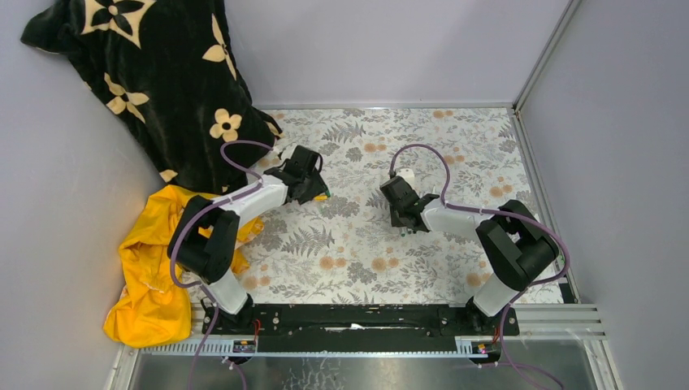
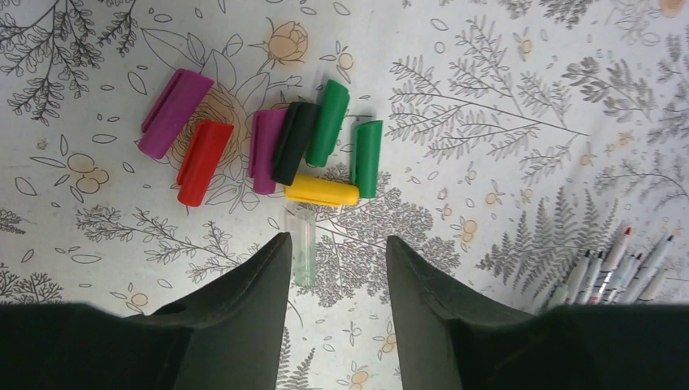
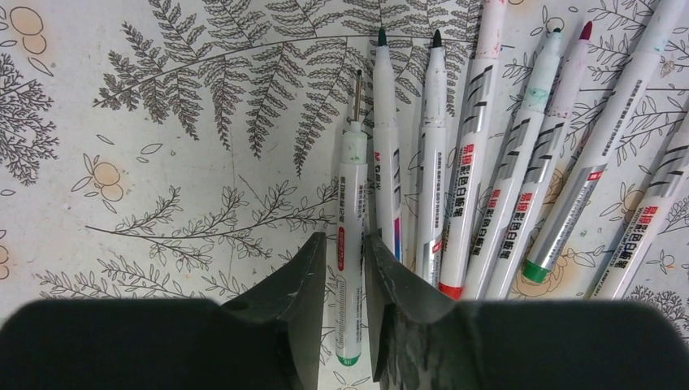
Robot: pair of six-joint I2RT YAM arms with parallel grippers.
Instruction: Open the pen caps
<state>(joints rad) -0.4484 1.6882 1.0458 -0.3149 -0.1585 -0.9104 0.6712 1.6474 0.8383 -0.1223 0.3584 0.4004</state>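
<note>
Several loose pen caps lie in a cluster in the left wrist view: magenta [image 2: 174, 112], red [image 2: 204, 162], black [image 2: 294, 142], green [image 2: 328, 122] and yellow [image 2: 322, 191], plus a clear cap [image 2: 304, 246] by my left finger. My left gripper [image 2: 335, 240] is open and empty just above them. Several uncapped white-barrelled pens [image 3: 487, 162] lie side by side. My right gripper [image 3: 345, 237] is slightly open around the leftmost pen [image 3: 353, 203], a thin-tipped one with a green end. The pen row also shows in the left wrist view [image 2: 617, 268].
A black flowered blanket [image 1: 154, 73] is heaped at the back left and a yellow cloth [image 1: 154, 268] lies beside the left arm. Grey walls and a metal rail [image 1: 528, 154] bound the floral table cover [image 1: 455, 130].
</note>
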